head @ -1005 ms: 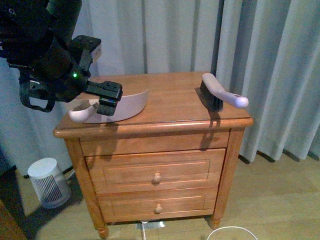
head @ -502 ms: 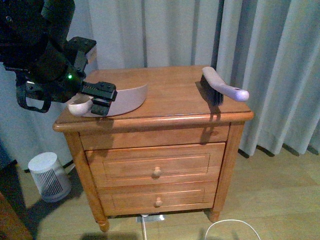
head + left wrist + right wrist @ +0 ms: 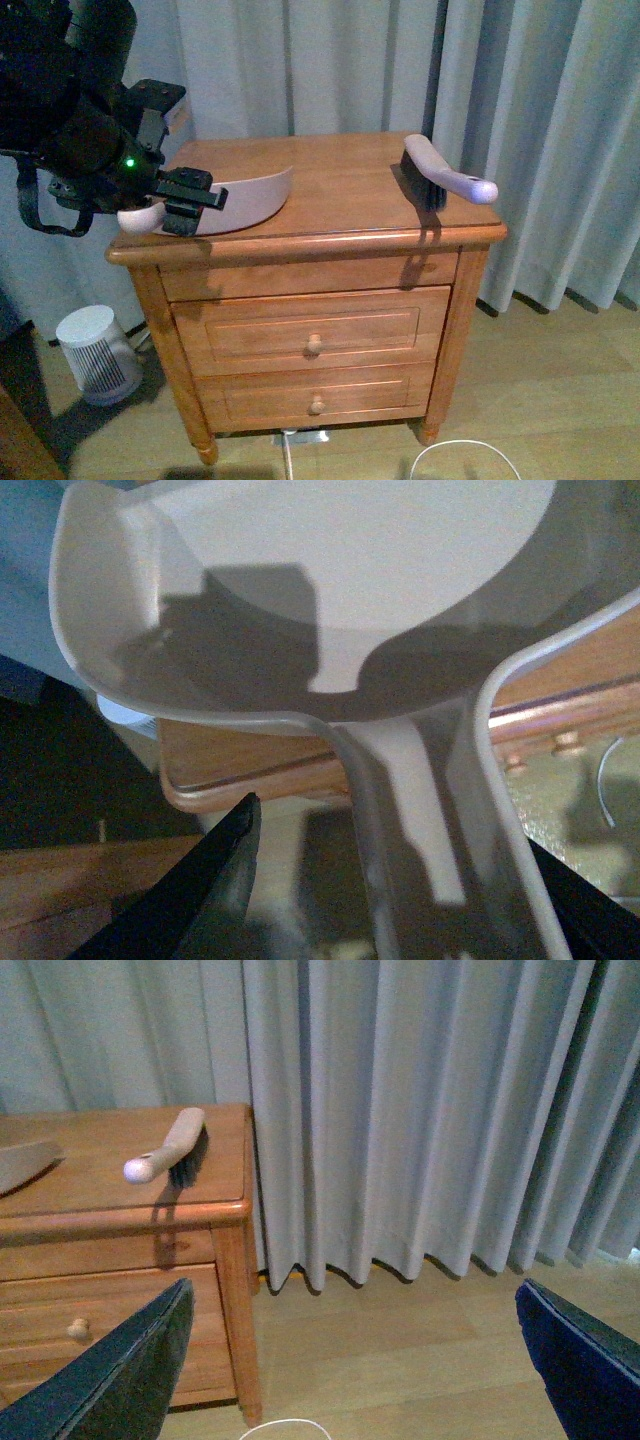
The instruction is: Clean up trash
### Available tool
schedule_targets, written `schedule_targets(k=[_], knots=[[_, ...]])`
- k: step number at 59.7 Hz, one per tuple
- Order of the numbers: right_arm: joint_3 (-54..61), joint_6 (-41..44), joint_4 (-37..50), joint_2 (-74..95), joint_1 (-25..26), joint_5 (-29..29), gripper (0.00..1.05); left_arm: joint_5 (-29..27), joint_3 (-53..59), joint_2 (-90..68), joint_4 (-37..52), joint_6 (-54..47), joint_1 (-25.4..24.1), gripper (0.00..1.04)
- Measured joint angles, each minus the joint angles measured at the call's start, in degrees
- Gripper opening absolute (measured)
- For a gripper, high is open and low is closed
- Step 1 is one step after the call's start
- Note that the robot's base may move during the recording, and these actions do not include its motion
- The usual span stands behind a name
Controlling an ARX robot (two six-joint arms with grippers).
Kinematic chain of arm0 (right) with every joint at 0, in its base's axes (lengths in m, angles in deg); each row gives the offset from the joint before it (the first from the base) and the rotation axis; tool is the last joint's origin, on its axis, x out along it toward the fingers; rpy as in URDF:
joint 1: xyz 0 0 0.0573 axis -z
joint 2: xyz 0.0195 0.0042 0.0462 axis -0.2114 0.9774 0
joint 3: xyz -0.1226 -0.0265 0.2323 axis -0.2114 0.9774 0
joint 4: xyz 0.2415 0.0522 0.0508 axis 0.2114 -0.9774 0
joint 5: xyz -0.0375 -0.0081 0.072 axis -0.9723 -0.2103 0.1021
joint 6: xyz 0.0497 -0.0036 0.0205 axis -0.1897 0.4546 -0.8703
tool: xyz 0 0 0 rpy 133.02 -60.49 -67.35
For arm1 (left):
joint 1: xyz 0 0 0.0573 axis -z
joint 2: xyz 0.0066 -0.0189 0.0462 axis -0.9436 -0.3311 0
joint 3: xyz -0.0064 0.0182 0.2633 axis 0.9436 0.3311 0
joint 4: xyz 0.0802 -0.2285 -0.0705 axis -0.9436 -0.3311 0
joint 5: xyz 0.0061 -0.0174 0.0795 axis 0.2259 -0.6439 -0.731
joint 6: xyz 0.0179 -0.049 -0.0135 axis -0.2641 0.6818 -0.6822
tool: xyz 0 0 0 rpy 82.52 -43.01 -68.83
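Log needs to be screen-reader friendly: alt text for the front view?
The left gripper sits at the handle of a beige-pink dustpan lying at the left edge of a wooden two-drawer nightstand. A hand brush with dark bristles lies near its right edge; grey curtains hang behind, and a small white ribbed appliance stands on the floor at left.

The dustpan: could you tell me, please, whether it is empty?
Empty as far as visible: left wrist view shows the dustpan bare, only shadows.
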Motion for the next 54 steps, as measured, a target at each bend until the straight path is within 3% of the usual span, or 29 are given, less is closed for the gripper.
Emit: schedule_targets(k=[16, 30, 41, 54], knots=[[0.0, 0.0, 0.0, 0.0, 0.0, 0.0, 0.97, 4.87, 14.45, 20.94, 17.94, 1.7, -1.88, 0.62], [0.0, 0.0, 0.0, 0.0, 0.0, 0.0, 0.97, 9.16, 32.0, 42.53, 28.2, 0.92, -4.92, 0.62], [0.0, 0.0, 0.0, 0.0, 0.0, 0.0, 0.97, 13.33, 43.23, 57.96, 27.19, 1.42, -8.66, 0.62], [0.0, -0.02, 0.0, 0.0, 0.0, 0.0, 0.97, 17.59, 48.65, 72.26, 21.46, 1.53, -14.56, 0.62]])
